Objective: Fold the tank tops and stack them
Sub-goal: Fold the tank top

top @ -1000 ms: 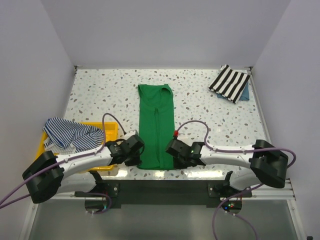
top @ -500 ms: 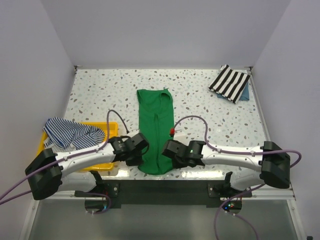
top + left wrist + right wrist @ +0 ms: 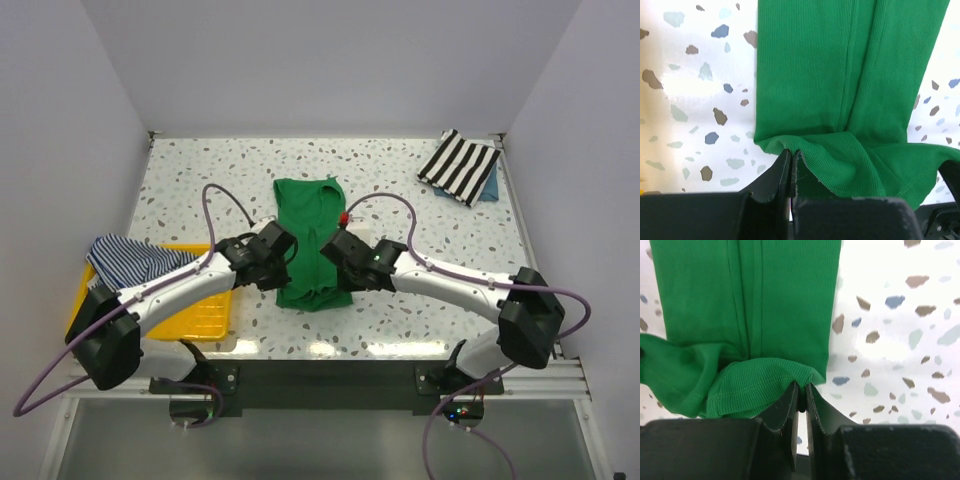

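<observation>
- My left claw (image 3: 791, 156) is pinched tight on one hem corner of the green tank top (image 3: 310, 215), and my right claw (image 3: 802, 390) is clamped on the opposite corner.
- Gripping both corners should let me bring the hem over evenly, so the fold lands square.
- The top lies mid-worktop (image 3: 450, 230), collar at the far end. The striped tank top (image 3: 130, 262) waits on the yellow tray (image 3: 210, 315).
</observation>
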Available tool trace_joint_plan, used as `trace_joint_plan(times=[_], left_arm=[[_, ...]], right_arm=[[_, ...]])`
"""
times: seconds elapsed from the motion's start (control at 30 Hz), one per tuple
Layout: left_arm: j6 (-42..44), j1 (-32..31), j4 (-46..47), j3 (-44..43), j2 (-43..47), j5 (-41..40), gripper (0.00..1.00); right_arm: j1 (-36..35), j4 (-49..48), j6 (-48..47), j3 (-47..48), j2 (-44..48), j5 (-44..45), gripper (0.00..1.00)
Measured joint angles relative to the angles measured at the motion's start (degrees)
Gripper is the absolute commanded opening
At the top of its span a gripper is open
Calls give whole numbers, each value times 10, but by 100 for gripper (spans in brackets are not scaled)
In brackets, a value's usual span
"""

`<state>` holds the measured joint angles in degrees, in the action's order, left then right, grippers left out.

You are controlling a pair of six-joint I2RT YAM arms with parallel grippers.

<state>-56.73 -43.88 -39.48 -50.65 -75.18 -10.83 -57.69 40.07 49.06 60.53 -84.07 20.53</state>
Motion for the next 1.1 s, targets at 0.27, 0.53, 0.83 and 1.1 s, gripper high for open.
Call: trace_joint_plan(times=[0.27,0.53,0.83,1.1], left_arm=[[25,52,21,-40,-64,-14,0],[56,118,61,-117,-157,-16,0],[84,171,101,-211,-272,6,0],[101,194,123,-250,-329,31,27]], right_arm=[[66,-34,-62,88,-85,-1,12],[135,-59,-109,176,-176,-8,11],[191,-75,-138,264,-262,-28,11],[221,-94,-146,292,-309,-52,34]])
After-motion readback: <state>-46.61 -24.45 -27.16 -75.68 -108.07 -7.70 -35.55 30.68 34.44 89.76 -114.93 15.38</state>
